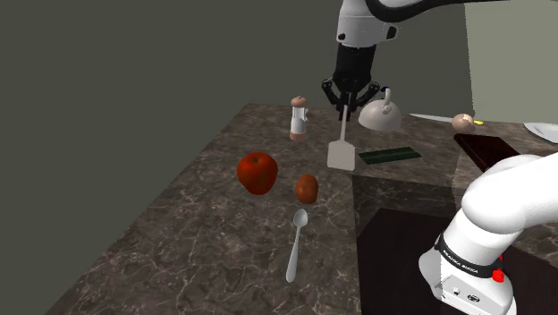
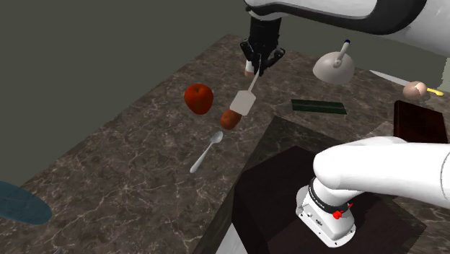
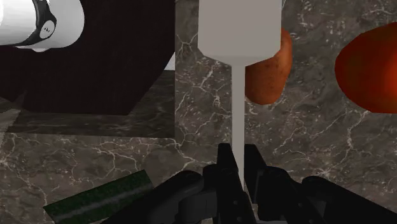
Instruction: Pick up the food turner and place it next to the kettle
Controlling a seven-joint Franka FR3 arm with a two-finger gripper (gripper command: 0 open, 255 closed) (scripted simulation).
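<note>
Over the dark marbled worktop (image 1: 179,242), the black jaws grasp a pale grey flat-bladed food turner (image 1: 341,154) by its handle. Its blade hangs down.

In the wrist view the turner (image 3: 240,32) has its flat blade cut off by the picture's edge, and its handle's end is lost between the clasping fingers of the gripper (image 3: 236,153). The blade hides part of a brown round thing (image 3: 272,71) behind it, whose kind cannot be told. The red apple (image 3: 369,67) runs out of the frame. In the second exterior view a shaker (image 2: 249,71) is almost wholly hidden behind the gripper, and a blue oval thing (image 2: 20,204) is cut by the left edge. In the shoulder view a white plate (image 1: 543,131) is cut by the right edge.
</note>
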